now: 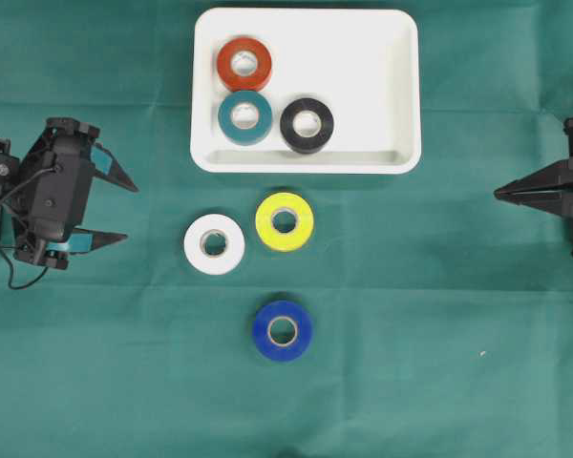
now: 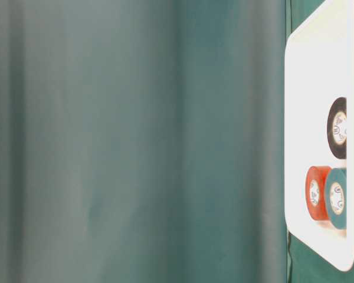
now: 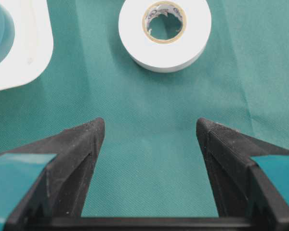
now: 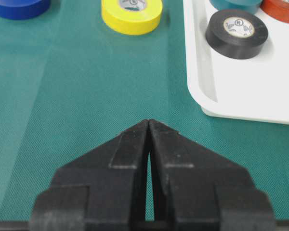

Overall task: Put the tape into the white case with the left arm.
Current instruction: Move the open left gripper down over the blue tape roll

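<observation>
Risk: left arm's teal-patched jaws [image 3: 150, 132] spread, empty, short of round white tape roll [image 3: 164, 32]; could nudge it off-centre, clip white plastic tray's [image 3: 36, 53] rim. Right jaws [image 4: 149, 122] pressed together.

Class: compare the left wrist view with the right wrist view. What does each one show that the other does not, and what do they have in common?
Only the left wrist view shows the white tape roll lying on the cloth ahead of the open left gripper, whose fingers carry teal patches.

Only the right wrist view shows the shut right gripper, the yellow roll and the blue roll on the cloth, and the black roll and the red roll inside the case.

Both show the green cloth, part of the white case and the teal roll in it.
</observation>
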Controlling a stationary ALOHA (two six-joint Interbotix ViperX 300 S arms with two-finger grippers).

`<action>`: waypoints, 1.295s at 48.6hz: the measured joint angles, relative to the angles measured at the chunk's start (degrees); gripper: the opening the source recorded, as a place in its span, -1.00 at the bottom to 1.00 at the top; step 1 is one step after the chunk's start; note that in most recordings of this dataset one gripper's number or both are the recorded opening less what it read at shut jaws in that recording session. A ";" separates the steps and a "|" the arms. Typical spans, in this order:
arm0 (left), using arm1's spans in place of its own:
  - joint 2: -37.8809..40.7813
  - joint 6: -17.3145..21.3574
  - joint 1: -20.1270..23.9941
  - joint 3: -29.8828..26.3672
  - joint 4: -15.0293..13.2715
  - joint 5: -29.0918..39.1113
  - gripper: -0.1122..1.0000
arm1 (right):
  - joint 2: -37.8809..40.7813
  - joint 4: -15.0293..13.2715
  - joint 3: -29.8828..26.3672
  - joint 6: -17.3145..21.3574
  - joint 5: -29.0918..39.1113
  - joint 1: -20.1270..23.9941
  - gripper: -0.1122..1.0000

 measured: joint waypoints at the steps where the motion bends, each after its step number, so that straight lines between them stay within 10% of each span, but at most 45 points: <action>1: 0.09 0.00 0.00 0.00 0.00 0.09 0.56 | -0.09 -0.09 0.00 0.00 0.00 0.00 -0.97; 42: 0.53 -0.26 -6.42 0.09 0.00 0.09 0.56 | -0.09 -0.09 0.00 0.00 0.09 0.00 -0.97; 63: 16.79 -0.26 -11.78 -9.76 0.00 -0.88 0.56 | -0.09 -0.09 0.00 0.00 0.00 0.00 -0.97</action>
